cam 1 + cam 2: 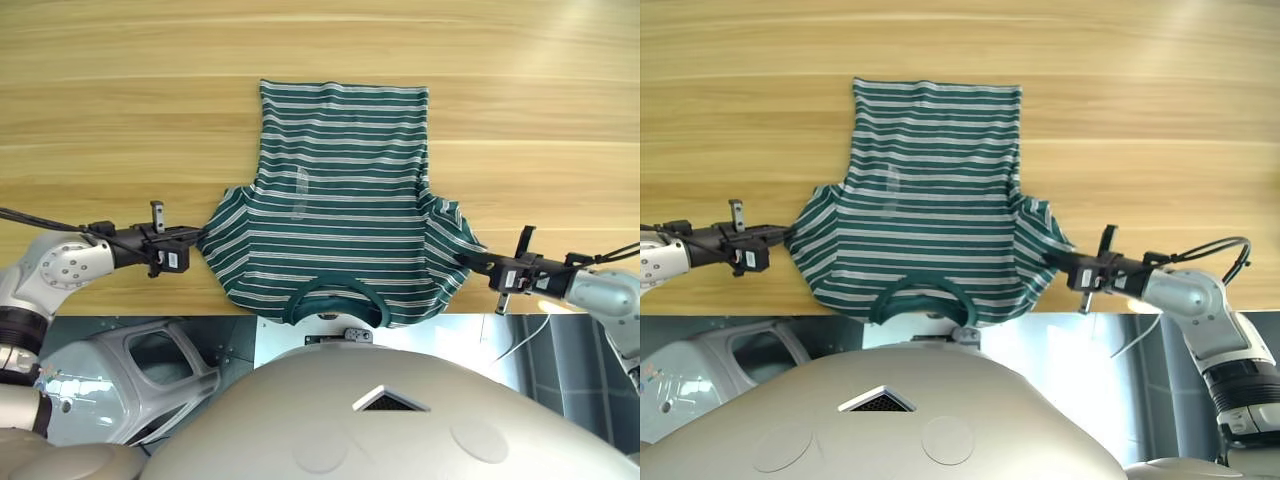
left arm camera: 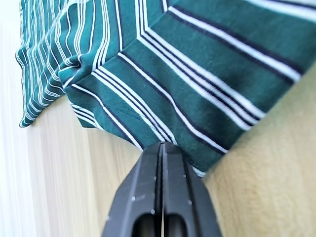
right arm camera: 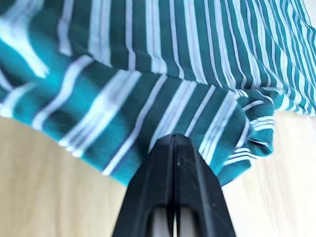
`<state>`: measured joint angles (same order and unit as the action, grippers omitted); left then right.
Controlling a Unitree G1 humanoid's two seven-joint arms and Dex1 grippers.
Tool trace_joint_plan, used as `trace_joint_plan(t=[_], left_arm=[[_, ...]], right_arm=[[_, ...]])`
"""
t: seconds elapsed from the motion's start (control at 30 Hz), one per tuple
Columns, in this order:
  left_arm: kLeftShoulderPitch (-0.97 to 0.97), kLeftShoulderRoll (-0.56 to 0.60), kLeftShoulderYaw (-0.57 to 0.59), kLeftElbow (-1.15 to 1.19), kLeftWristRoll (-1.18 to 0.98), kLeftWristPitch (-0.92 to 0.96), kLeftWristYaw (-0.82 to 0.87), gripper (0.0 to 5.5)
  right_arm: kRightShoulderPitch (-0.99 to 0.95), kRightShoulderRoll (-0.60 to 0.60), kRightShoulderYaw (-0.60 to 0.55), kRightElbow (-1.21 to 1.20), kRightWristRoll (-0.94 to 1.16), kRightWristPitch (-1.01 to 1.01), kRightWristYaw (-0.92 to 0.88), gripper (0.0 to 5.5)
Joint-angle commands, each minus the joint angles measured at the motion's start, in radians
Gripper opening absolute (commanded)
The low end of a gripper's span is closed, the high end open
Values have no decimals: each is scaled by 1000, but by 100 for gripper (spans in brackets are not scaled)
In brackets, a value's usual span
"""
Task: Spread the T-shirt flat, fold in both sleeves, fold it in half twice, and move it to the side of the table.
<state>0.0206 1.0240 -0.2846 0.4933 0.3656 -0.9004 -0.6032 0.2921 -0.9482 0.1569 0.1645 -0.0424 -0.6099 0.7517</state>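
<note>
a dark green t-shirt (image 1: 340, 200) with thin white stripes in close pairs lies on the pale wood-grain surface (image 1: 120, 100), roughly at its middle. the straight hem is at the far end and the collar (image 1: 336, 296), a plain dark green ribbed band curved in an arc, is at the near edge of the surface. the far part of the body is a neat, fairly flat rectangle. toward the near end the cloth widens into the two short sleeves and the stripes bend and ripple.

the left sleeve (image 1: 225, 230) is drawn out to a blunt point toward the left. the left hand (image 2: 162, 144), with slim black wedge-shaped fingers, is pressed together on the stitched hem of that sleeve, pinching the soft knit right at its edge.

the right sleeve (image 1: 450, 235) is more bunched, with soft folds and a rumpled hem. the right hand (image 3: 173, 136), of the same matte black wedge shape, is closed on the edge of this sleeve, with its tip in view on top of the fabric.

both hands sit low at the surface, one at each side of the t-shirt, near the near edge.
</note>
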Motion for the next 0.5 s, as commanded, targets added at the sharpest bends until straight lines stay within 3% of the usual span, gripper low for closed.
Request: trace_joint_plan(t=[0.03, 0.27, 0.4, 0.5], left_arm=[[-56, -51, 61, -39, 15, -13, 101, 2], [-122, -120, 155, -59, -26, -24, 221, 2], [-104, -130, 155, -88, -122, -39, 188, 2], [-44, -104, 116, -208, -337, -40, 79, 2]], right_arm=[[-73, 54, -34, 4, -32, 29, -59, 0], [-124, 90, -72, 11, -44, 40, -106, 0], [-131, 108, -82, -10, -15, 41, -103, 0], [-86, 107, -80, -125, 111, 31, -31, 0]])
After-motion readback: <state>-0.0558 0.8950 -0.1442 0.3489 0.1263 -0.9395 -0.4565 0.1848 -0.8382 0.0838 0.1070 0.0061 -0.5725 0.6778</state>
